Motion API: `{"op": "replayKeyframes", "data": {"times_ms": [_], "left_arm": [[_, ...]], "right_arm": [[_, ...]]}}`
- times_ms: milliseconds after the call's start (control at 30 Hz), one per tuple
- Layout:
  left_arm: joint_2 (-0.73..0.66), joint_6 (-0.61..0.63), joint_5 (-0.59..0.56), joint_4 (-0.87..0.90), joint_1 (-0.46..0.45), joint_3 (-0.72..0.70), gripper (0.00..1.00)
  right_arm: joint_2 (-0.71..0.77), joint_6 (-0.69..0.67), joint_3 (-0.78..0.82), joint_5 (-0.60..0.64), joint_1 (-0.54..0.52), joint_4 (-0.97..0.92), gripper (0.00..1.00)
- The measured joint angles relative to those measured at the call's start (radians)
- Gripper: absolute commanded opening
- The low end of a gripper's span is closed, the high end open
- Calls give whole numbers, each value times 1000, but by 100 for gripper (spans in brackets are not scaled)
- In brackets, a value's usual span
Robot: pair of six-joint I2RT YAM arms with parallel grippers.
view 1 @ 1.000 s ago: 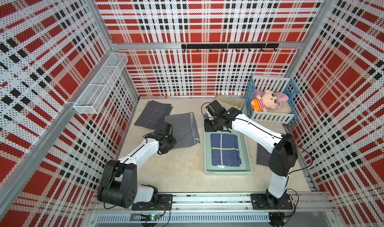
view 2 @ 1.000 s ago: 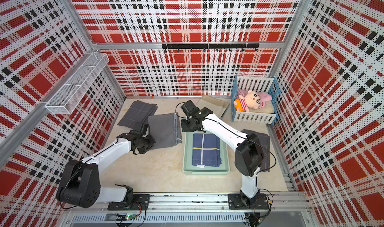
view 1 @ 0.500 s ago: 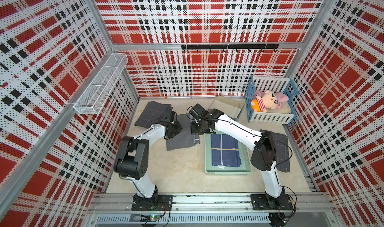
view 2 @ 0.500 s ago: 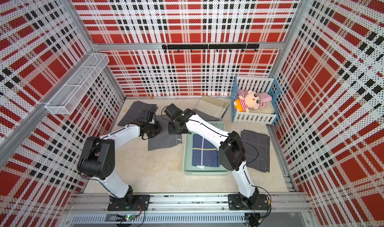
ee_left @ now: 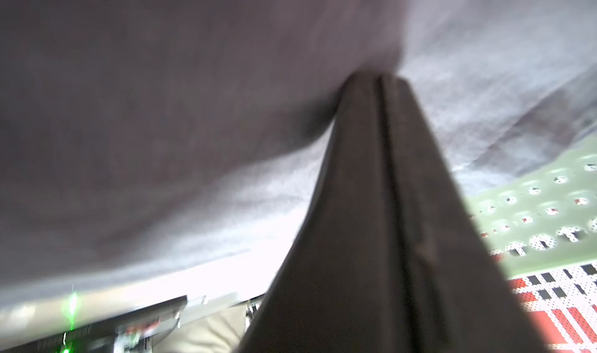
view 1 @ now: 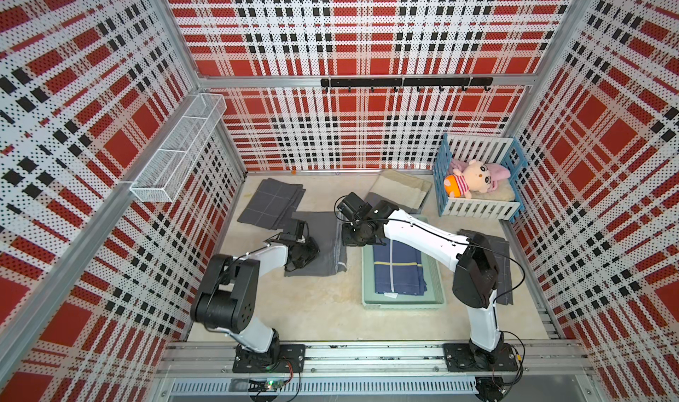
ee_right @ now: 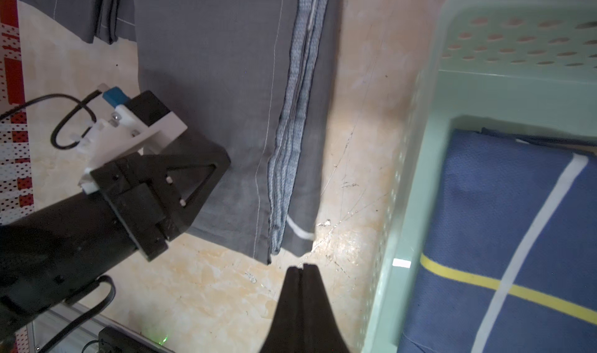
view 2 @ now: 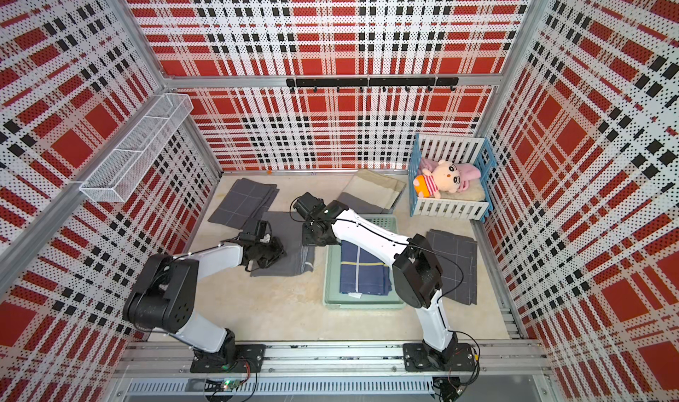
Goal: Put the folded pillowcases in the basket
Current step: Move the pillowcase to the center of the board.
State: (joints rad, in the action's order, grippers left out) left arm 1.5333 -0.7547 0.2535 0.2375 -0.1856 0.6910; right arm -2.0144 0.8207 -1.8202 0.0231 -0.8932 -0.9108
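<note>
A grey folded pillowcase (view 1: pixel 325 234) (view 2: pixel 294 260) (ee_right: pixel 219 77) lies flat on the floor, left of the mint-green basket (view 1: pixel 367 293) (view 2: pixel 327 290) (ee_right: pixel 420 173). A blue folded pillowcase (view 1: pixel 398 271) (ee_right: pixel 517 222) with yellow and white stripes lies inside the basket. My left gripper (view 1: pixel 303 253) (view 2: pixel 266 251) (ee_left: pixel 378 77) is shut, its tips pressed against the grey cloth. My right gripper (view 1: pixel 347 242) (view 2: pixel 312 238) (ee_right: pixel 302 267) is shut and empty. It hangs over bare floor just off the grey pillowcase's corner, between cloth and basket.
More folded cloths lie around: dark grey at back left (view 1: pixel 273 205), beige at the back (view 1: pixel 402 190), grey at the right (view 1: pixel 501 271). A blue-and-white crib (view 1: pixel 477 209) with a doll stands at back right. A wire shelf basket (view 1: pixel 176 154) hangs on the left wall.
My right gripper has swung left from the basket's far end to the floor beside the grey pillowcase. The left arm has moved down and a little to the right, and its gripper now sits on the grey cloth.
</note>
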Motion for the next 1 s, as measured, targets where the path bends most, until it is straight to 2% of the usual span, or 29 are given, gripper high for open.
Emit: {"op": "replayKeyframes", "data": {"times_ms": [100, 300, 333, 367, 433, 567, 700, 833, 1000], "left_arm": [[-105, -28, -12, 72, -3, -55, 0], [-223, -114, -24, 117, -43, -71, 0], [-227, -123, -24, 123, -48, -67, 0], [-227, -125, -26, 134, -50, -59, 0], [-225, -116, -38, 163, -39, -28, 0], [-169, -56, -51, 182, 85, 80, 0], [-26, 22, -58, 157, 214, 150, 0], [82, 58, -38, 137, 238, 150, 0], [82, 69, 11, 100, 220, 114, 0]], "right_arm": [[-5, -1, -7, -9, -23, 5, 0], [-64, 4, -19, -40, -47, 21, 16], [-78, 5, -23, -41, -47, 20, 15], [-97, 5, -38, -38, -47, 13, 0], [-148, 8, -102, -21, -44, -8, 0], [-279, 0, -303, 3, -18, -23, 0], [-394, -8, -461, 7, 20, -34, 0], [-455, 0, -469, -4, 48, -35, 0], [-481, 8, -394, -29, 51, -32, 0]]}}
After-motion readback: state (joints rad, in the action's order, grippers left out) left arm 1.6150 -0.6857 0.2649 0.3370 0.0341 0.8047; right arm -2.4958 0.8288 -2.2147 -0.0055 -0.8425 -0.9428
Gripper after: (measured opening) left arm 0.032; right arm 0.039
